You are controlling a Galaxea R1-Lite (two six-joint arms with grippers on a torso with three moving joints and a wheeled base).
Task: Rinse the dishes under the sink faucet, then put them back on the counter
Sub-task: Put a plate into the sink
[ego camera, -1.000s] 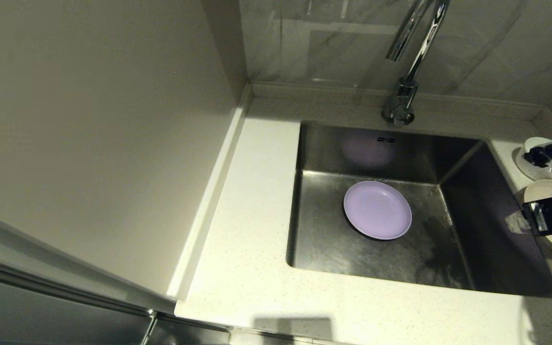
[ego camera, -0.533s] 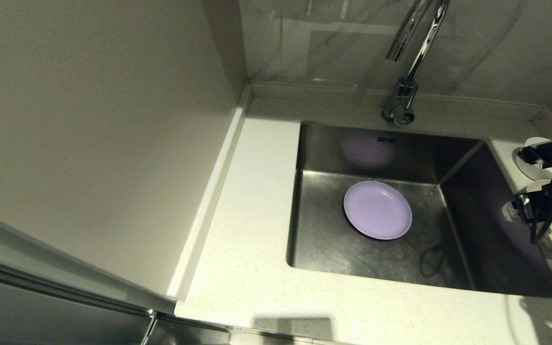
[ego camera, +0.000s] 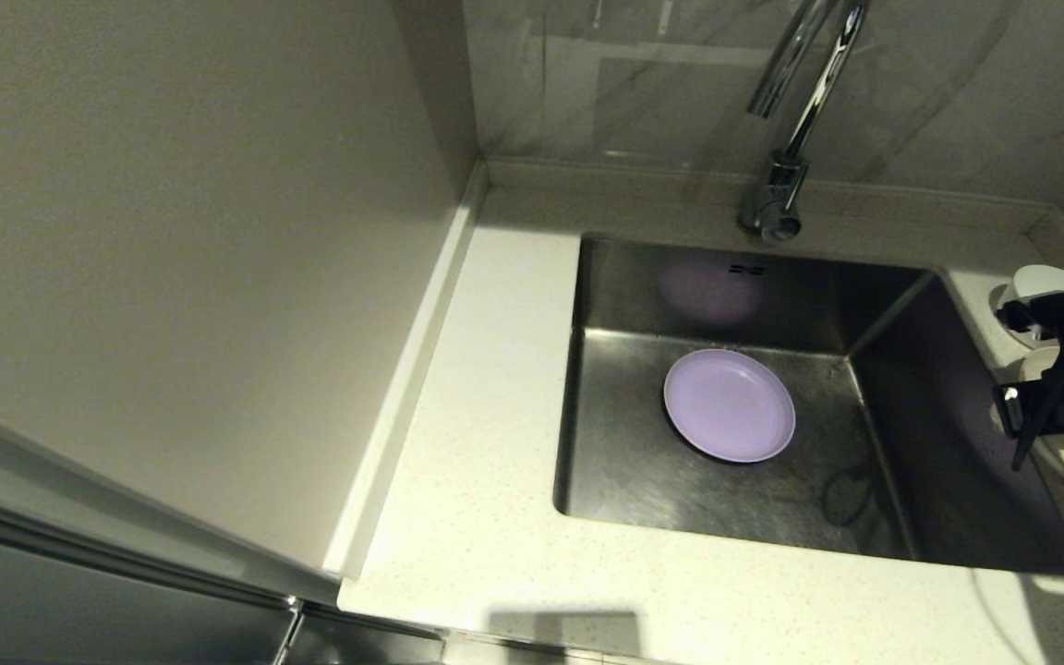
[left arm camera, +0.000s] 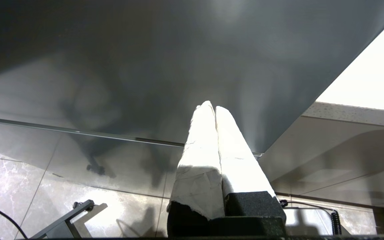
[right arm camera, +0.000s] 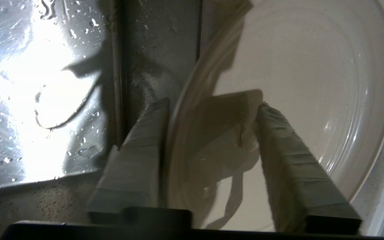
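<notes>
Cream plate rim sits between right tool's parted fingers.

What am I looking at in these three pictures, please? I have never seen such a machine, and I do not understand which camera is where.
This is a robot with two arms at a kitchen counter. The wide picture comes from a camera on its head, looking down. It shows the steel sink with a lilac plate lying on its floor, and the chrome faucet behind it.

The other two pictures come from cameras on the wrists, just behind the fingers.

The right hand is at the counter beside the sink. Its two padded fingers stand apart, one on each side of the rim of a cream plate. Whether they already press on it, I cannot tell. In the head view, a small white bowl shows just beyond this arm.

The left hand is parked low, away from the sink, pointing toward the floor and cabinet, with its fingers together and nothing between them.
</notes>
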